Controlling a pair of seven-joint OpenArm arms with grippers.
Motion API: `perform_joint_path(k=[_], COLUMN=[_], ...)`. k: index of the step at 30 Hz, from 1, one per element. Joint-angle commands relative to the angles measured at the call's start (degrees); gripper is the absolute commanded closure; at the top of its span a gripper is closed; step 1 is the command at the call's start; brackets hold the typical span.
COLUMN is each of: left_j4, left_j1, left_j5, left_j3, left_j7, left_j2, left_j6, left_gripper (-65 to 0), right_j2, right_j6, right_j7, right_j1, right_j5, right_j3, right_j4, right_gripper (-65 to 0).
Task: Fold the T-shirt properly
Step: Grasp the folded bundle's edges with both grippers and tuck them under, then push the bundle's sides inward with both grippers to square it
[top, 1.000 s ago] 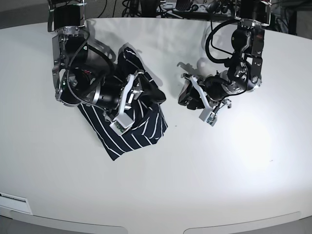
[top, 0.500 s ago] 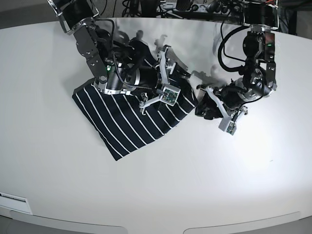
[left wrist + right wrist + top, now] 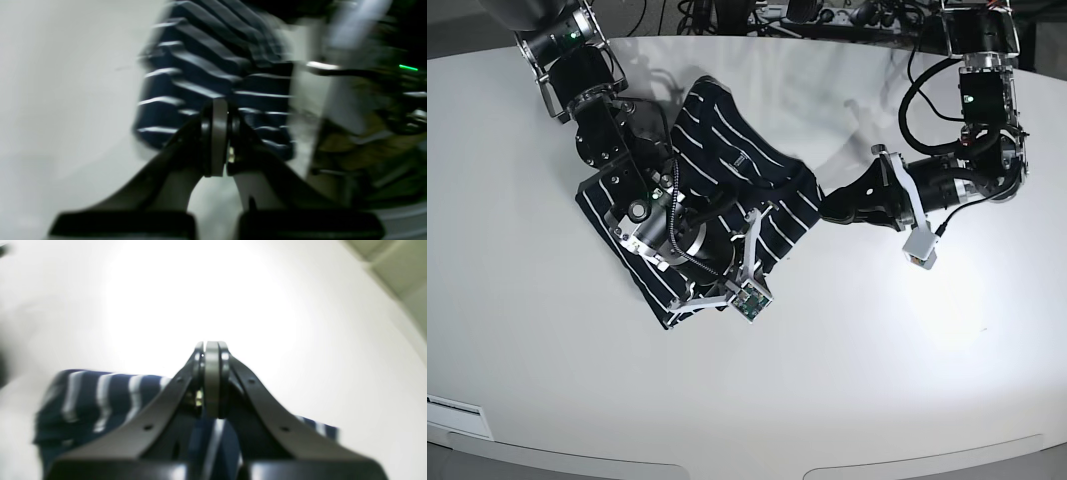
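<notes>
Now the dark navy, white-striped cloth T-shirt (image 3: 727, 180) lies bunched on the white rounded counter (image 3: 877, 380), toward its far left in the base view. Both grippers have their jaws pressed together, nothing between them. The right gripper (image 3: 212, 380) hovers over the shirt's near edge; the left gripper (image 3: 216, 133) sits just beside the shirt's right-hand corner.

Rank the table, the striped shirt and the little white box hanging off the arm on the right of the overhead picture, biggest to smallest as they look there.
1. Table, by far the largest, filling most of the picture.
2. T-shirt, a crumpled patch partly hidden by the arm over it.
3. White box, clearly smallest.
</notes>
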Motion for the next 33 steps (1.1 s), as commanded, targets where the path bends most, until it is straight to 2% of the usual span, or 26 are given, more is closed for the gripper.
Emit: perform_joint_path(k=[1,2,6,8,12,15,17,22,26,29,33], left_j4=[1.4,2.0,5.1,6.0,6.1,6.1,6.1,6.1,5.7,4.5,4.4], left_j1=[-1.0,-1.0,-1.0,-1.0,-1.0,-1.0,-1.0,-0.9,-0.3,-0.4,-0.2], left_j5=[-3.9,-5.9,-5.9,-2.9,8.0,20.3,25.9,37.0,45.8,47.4,45.1], left_j3=[0.5,1.4,7.3,11.5,19.9,24.9,27.6,33.4,35.5,35.4,35.5], left_j7=[1.0,2.4,3.2,2.3,-4.0,-11.9,-15.4,-16.3,-19.0,-19.6,-19.6], left_j2=[-0.7,-0.6,-0.6,-0.3,2.8,5.4,7.1,10.7,9.7,6.9,2.0], left_j6=[-0.5,-0.5,-0.5,-0.5,-0.5,-0.5,-0.5,-0.5,1.4,2.2,2.2], left_gripper=[0.0,0.0,0.0,0.0,0.0,0.0,0.0,0.0,0.0,0.0,0.0], right_j2=[0.3,1.0,4.5,5.9,8.3,9.4,10.2,11.8,12.5,13.5,15.9], right_j6=[-0.3,-0.3,1.1,0.9,1.4,4.1,5.6,6.3,11.7,13.2,13.6], right_j7=[1.6,1.6,3.2,4.0,5.3,6.3,7.3,8.4,8.8,11.8,13.3], right_j1=[1.5,1.6,1.7,2.3,5.0,8.0,9.9,13.7,15.4,15.5,15.6], right_j5=[-1.1,-2.0,-3.2,-3.2,-4.1,-4.0,-3.8,-1.6,0.6,0.5,0.8], right_j3=[0.1,0.1,0.1,0.1,0.1,0.1,0.1,0.1,0.1,0.1,0.1], right_j4=[1.0,1.0,0.2,-1.5,-6.6,-11.7,-14.6,-20.2,-26.3,-30.1,-31.0], right_gripper=[0.0,0.0,0.0,0.0,0.0,0.0,0.0,0.0,0.0,0.0,0.0])
